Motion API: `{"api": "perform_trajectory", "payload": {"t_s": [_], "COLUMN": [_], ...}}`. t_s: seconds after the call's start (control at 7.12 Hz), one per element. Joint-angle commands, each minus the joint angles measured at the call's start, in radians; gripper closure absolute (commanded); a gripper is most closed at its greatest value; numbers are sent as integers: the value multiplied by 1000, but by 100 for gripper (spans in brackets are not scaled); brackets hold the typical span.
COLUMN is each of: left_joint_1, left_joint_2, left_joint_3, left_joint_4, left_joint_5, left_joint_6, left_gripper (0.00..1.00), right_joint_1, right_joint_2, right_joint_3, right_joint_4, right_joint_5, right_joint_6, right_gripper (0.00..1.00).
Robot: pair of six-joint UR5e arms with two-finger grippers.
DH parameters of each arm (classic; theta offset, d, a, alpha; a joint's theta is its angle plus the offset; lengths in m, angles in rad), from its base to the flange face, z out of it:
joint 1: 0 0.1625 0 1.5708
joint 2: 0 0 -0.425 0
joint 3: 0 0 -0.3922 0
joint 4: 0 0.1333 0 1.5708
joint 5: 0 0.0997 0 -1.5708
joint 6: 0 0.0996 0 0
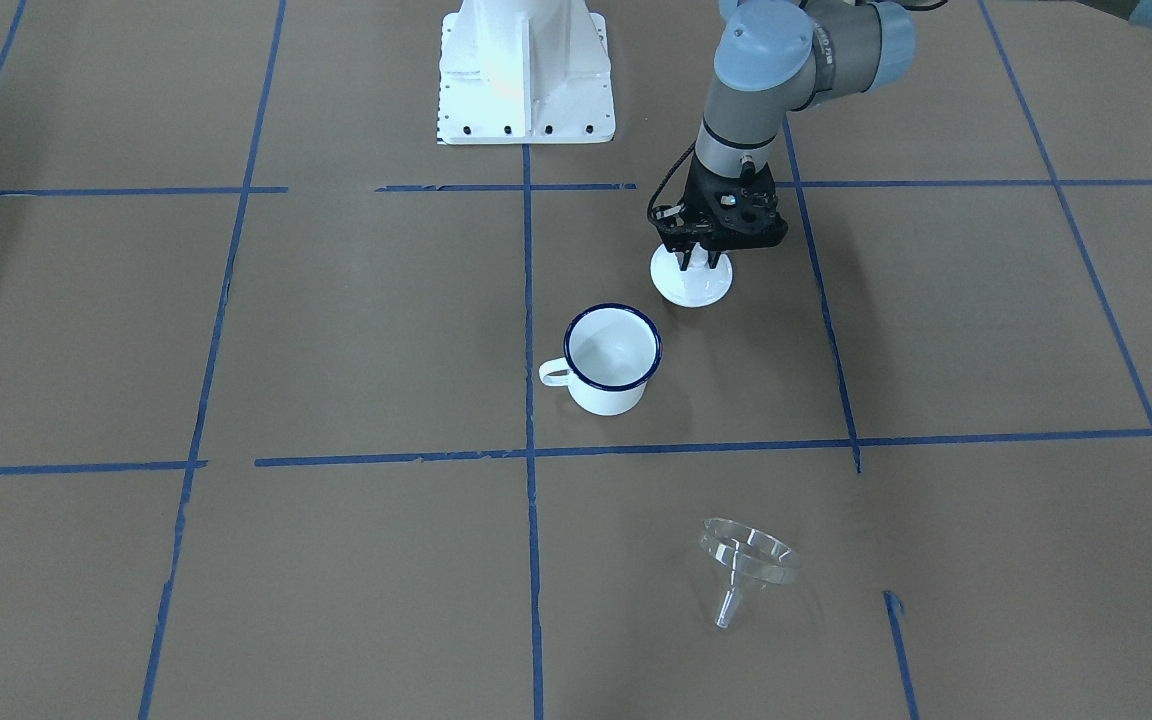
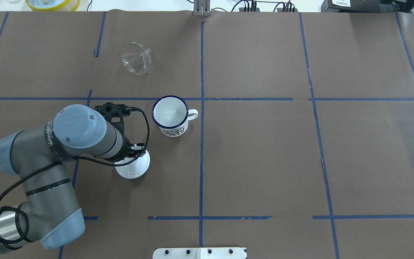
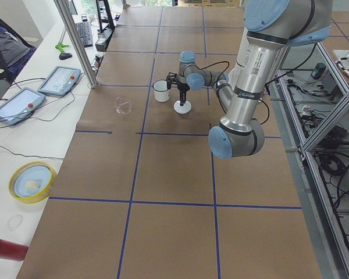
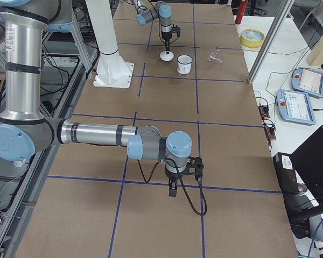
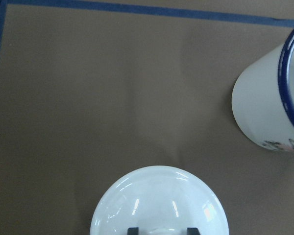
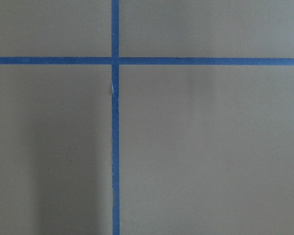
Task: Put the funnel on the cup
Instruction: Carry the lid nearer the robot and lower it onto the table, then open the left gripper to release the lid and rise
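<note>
The clear funnel [image 1: 746, 560] lies on its side on the brown paper, apart from everything, and also shows in the overhead view [image 2: 136, 58]. The white cup [image 1: 613, 360] with its dark blue rim stands upright and empty; it also shows in the overhead view [image 2: 170, 115] and at the right edge of the left wrist view [image 5: 264, 107]. My left gripper [image 1: 696, 262] stands straight down over a round white lid [image 1: 693, 285] that is held above the table beside the cup, with its fingers closed around the lid's knob. My right gripper [image 4: 172, 189] shows only in the exterior right view, far from the objects; it is open and empty.
The robot's white base [image 1: 524, 75] stands at the table's robot side. Blue tape lines [image 2: 201, 108] cross the brown paper. A yellow dish [image 2: 52, 3] sits beyond the table's far edge. The right wrist view shows only paper and tape.
</note>
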Motion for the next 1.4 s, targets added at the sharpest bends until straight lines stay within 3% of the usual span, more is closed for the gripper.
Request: {"api": "perform_trajectory", "payload": {"t_s": [0.0, 0.28, 0.42, 0.56, 0.7, 0.98, 1.26], "left_joint_1": [13, 15, 15, 15, 15, -12, -191], "left_joint_2": [-1, -7, -8, -10, -10, -25, -62], "left_joint_3": [11, 20, 22, 22, 16, -64, -86], "left_joint_4": [-2, -2, -2, -2, -2, 8, -15], "left_joint_5": [1, 1, 1, 1, 3, 0, -2], "left_joint_6": [-2, -1, 1, -2, -5, 1, -61], "left_gripper": [100, 100, 82, 34, 0, 0, 0], "right_joint_1": [0, 0, 0, 0, 0, 0, 0], "right_joint_2": [0, 0, 0, 0, 0, 0, 0], "right_joint_3": [0, 0, 0, 0, 0, 0, 0], "right_joint_4": [0, 0, 0, 0, 0, 0, 0], "right_joint_5": [0, 0, 0, 0, 0, 0, 0], "right_joint_6": [0, 0, 0, 0, 0, 0, 0], "right_gripper": [0, 0, 0, 0, 0, 0, 0]}}
